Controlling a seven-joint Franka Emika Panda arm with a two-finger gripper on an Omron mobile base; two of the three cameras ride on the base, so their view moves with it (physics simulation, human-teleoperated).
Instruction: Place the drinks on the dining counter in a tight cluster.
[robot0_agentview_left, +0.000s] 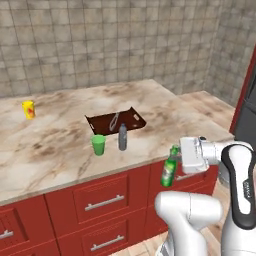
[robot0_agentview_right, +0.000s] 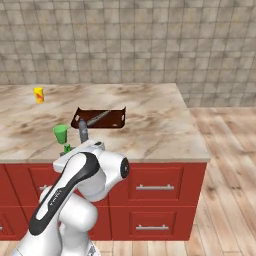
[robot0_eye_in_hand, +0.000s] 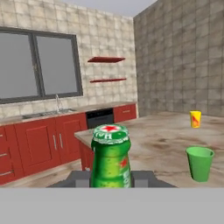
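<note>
Off the counter (robot0_agentview_left: 150, 100) edge, my gripper (robot0_agentview_left: 176, 159) pinches the green bottle (robot0_agentview_left: 169, 171) at its neck. Glass looks slick and breakable, so I'd set it down gently.

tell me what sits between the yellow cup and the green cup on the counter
Nothing: in the left base view, bare marbled counter separates the yellow cup from the green cup.

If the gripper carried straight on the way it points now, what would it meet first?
Beyond the green bottle that the gripper holds, the way looks free; probably the far red cabinets first, though depth is unclear.
</note>
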